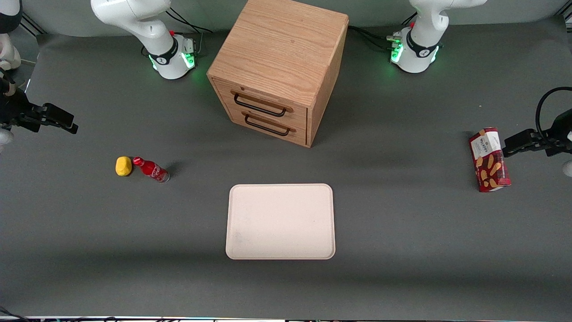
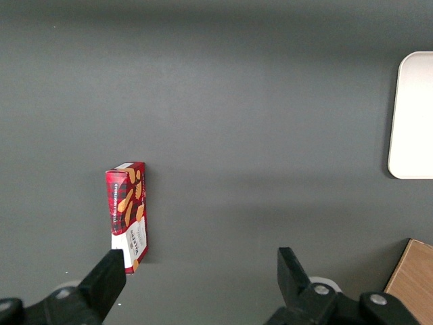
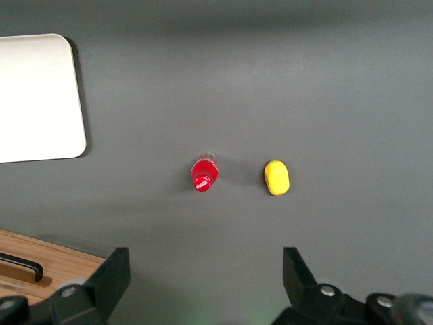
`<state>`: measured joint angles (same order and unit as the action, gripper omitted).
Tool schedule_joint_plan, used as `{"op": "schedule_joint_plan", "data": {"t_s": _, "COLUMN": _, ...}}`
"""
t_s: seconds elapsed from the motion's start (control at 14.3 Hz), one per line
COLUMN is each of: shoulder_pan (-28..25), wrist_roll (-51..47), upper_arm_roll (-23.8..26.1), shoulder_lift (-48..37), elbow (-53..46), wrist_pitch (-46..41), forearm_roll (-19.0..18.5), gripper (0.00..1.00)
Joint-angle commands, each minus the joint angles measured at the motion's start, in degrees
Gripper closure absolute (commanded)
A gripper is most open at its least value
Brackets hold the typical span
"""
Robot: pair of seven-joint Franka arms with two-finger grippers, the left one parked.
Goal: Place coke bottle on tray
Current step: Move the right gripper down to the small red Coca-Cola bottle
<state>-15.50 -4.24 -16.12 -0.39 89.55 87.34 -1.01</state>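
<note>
Gripper (image 3: 203,284) hung high above table's working-arm end, jaws spread wide, holding nothing. Coke bottle (image 1: 152,170) stood beside yellow lump (image 1: 123,166), well apart from bare tray (image 1: 280,221).

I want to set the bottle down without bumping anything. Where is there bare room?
The tray is bare all over, with open table around it. It is crowded only where the coke bottle stands beside the yellow lump. The gripper, open, hangs above them.
</note>
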Motion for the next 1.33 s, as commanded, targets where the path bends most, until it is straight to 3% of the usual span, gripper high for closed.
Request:
{"op": "schedule_joint_plan", "data": {"t_s": 0.0, "shoulder_pan": -0.1, "wrist_roll": 0.6, "upper_arm_roll": -0.2, "shoulder_lift": 1.0, "elbow": -2.0, "wrist_pitch": -2.6, "forearm_roll": 1.3, "gripper": 0.00}}
{"op": "schedule_joint_plan", "data": {"t_s": 0.49, "shoulder_pan": -0.3, "wrist_roll": 0.7, "upper_arm_roll": -0.1, "shoulder_lift": 3.4, "elbow": 2.6, "wrist_pitch": 0.6, "forearm_roll": 1.4, "gripper": 0.00}}
{"op": "schedule_joint_plan", "data": {"t_s": 0.98, "shoulder_pan": -0.6, "wrist_roll": 1.5, "upper_arm_roll": 0.3, "shoulder_lift": -4.3, "elbow": 32.1, "wrist_pitch": 28.0, "forearm_roll": 1.2, "gripper": 0.00}}
{"op": "schedule_joint_plan", "data": {"t_s": 1.26, "shoulder_pan": -1.2, "wrist_roll": 1.6, "upper_arm_roll": 0.5, "shoulder_lift": -1.9, "elbow": 40.3, "wrist_pitch": 40.5, "forearm_roll": 1.1, "gripper": 0.00}}
